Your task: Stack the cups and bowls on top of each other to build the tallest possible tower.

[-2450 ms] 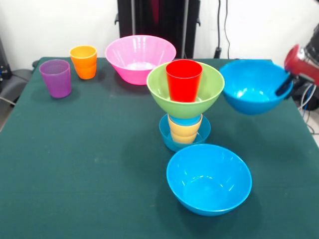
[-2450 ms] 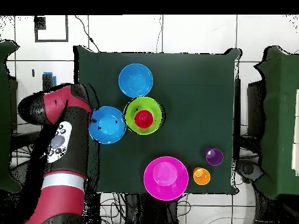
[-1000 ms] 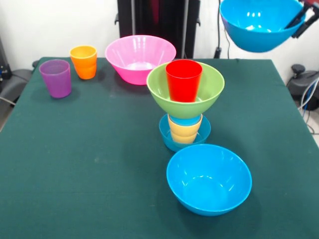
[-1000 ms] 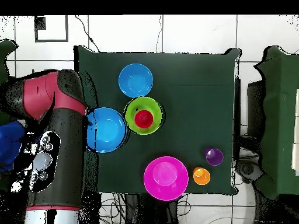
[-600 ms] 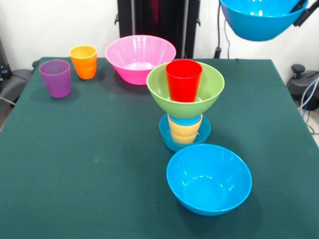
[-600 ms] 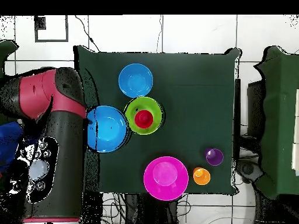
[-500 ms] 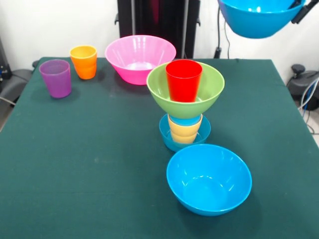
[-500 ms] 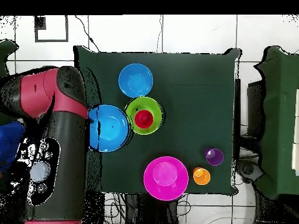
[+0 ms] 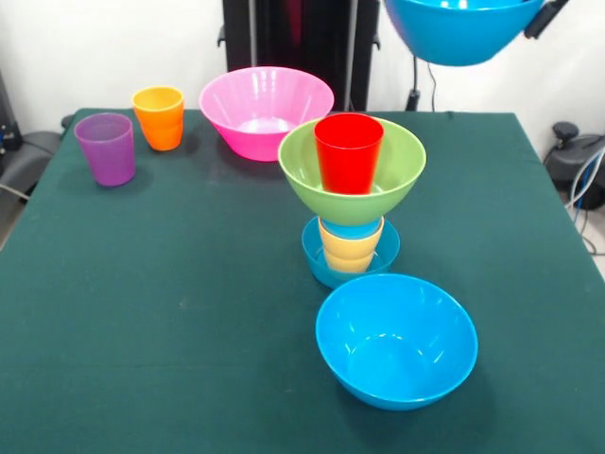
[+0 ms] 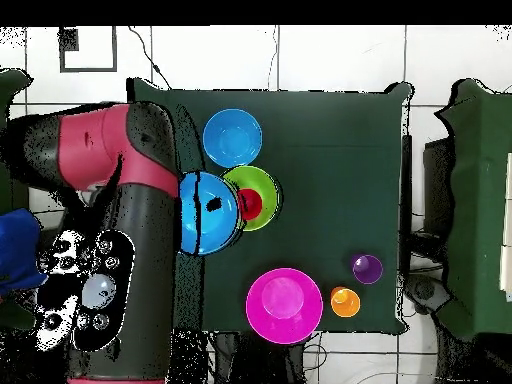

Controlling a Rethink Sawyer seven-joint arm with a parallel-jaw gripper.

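Note:
The tower stands mid-table: a small blue bowl (image 9: 326,267) at the base, a yellow-orange cup (image 9: 350,250), a light blue cup (image 9: 352,228), the green bowl (image 9: 352,194) and a red cup (image 9: 348,151) inside it. My gripper (image 9: 541,19) is shut on the rim of a large blue bowl (image 9: 458,30), held high up and to the right of the tower. In the overhead view this held bowl (image 10: 205,215) overlaps the green bowl's (image 10: 262,185) edge next to the red cup (image 10: 249,205). A second large blue bowl (image 9: 395,339) rests on the table in front of the tower.
The pink bowl (image 9: 267,109), an orange cup (image 9: 159,116) and a purple cup (image 9: 106,148) stand at the table's far left in the front view. In the overhead view my arm (image 10: 130,230) covers the table's left edge; the table bowl (image 10: 232,137) lies above the tower.
My gripper has carried the blue bowl up off the table's side and then sideways towards the tower. The tower and the other things have not moved.

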